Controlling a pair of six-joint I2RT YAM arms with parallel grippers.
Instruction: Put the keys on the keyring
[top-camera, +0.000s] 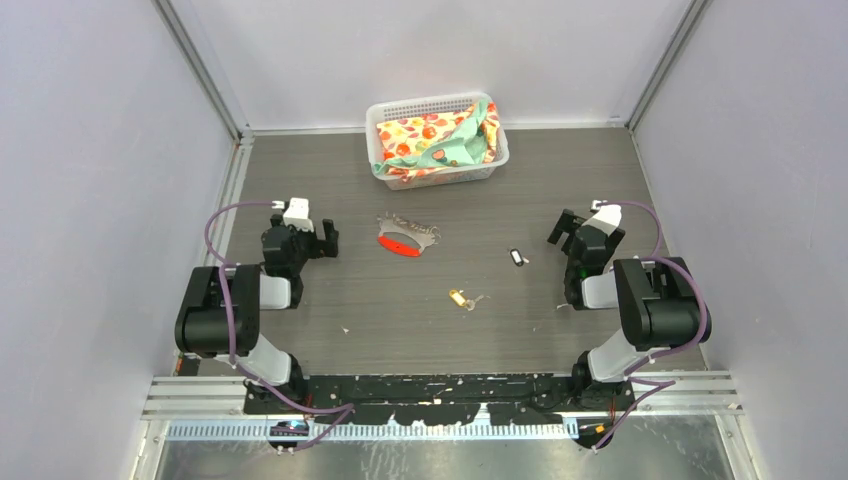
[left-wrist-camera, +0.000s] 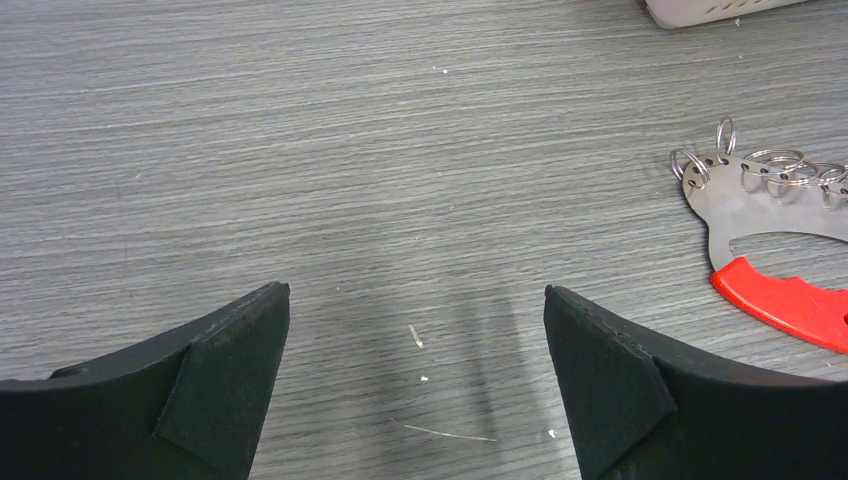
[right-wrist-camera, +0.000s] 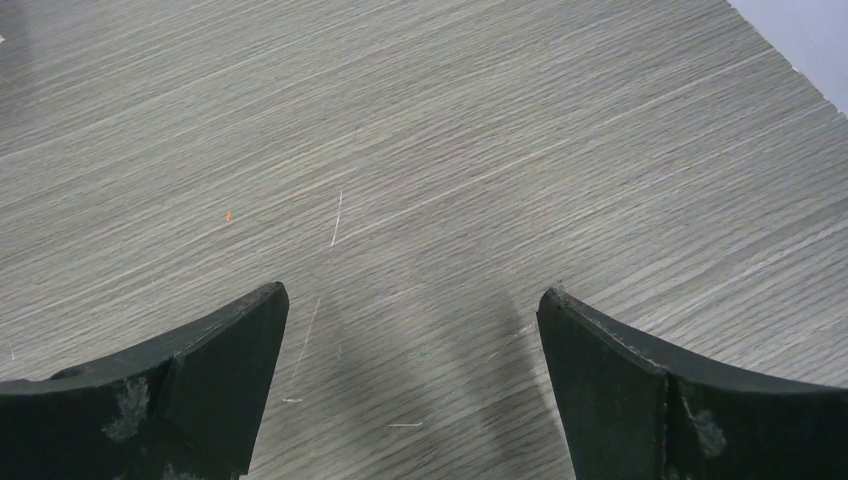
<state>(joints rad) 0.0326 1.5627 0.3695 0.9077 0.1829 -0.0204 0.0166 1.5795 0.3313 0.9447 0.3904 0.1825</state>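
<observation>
Keyring (top-camera: 407, 237), red tag (top-camera: 400, 247), flat on grey woodgrain surface (top-camera: 400, 330), black-headed key (top-camera: 517, 257) at its 3 o'clock, brass key (top-camera: 460, 297) at 5, all apart, left fingers (left-wrist-camera: 200, 390) and right fingers (right-wrist-camera: 200, 380) spread, empty, white basket (top-camera: 430, 100) at 12, lilac walls (top-camera: 90, 150).

Grey wood-grain surface (top-camera: 420, 330) boxed in by pale lilac walls (top-camera: 430, 50)
Walls stand at 9, 12 and 3 o'clock; aluminium posts (top-camera: 203, 70) run up the far corners; a ribbed metal rail (top-camera: 440, 432) edges 6 o'clock; light even, shadows soft
</observation>
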